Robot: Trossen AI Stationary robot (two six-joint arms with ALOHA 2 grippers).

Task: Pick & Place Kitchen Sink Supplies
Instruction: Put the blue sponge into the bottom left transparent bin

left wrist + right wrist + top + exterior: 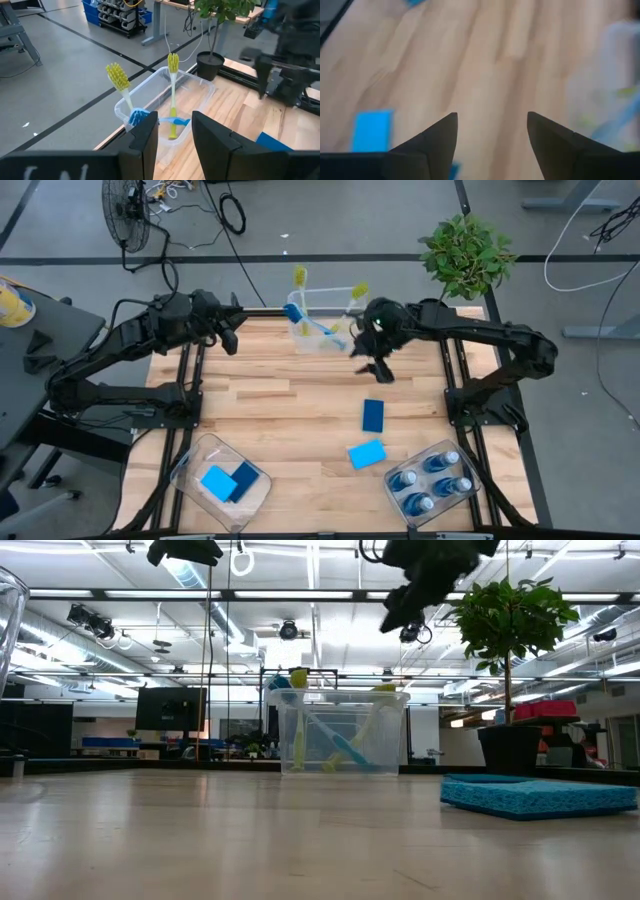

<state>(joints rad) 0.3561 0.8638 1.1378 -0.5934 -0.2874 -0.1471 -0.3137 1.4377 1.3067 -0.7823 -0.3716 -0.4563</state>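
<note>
While both arms hang over the table, three brushes stand in the upper-centre bin.

High view: right gripper [378, 366] centre-right, open, empty; left gripper [229, 338] upper left; dark sponge [373, 415] and light sponge [367, 453] lie loose lower centre; bottles [430, 483] binned lower right; two sponges [230, 482] binned lower left.
Left wrist view: fingers [148, 137] slightly apart, empty, near brush bin [200, 88].
Right wrist view: fingers [434, 136] spread over bare wood.

Lab or workshop; concrete floor, floor fan [126, 210], parts bins [116, 14], ceiling strip lights.
</note>
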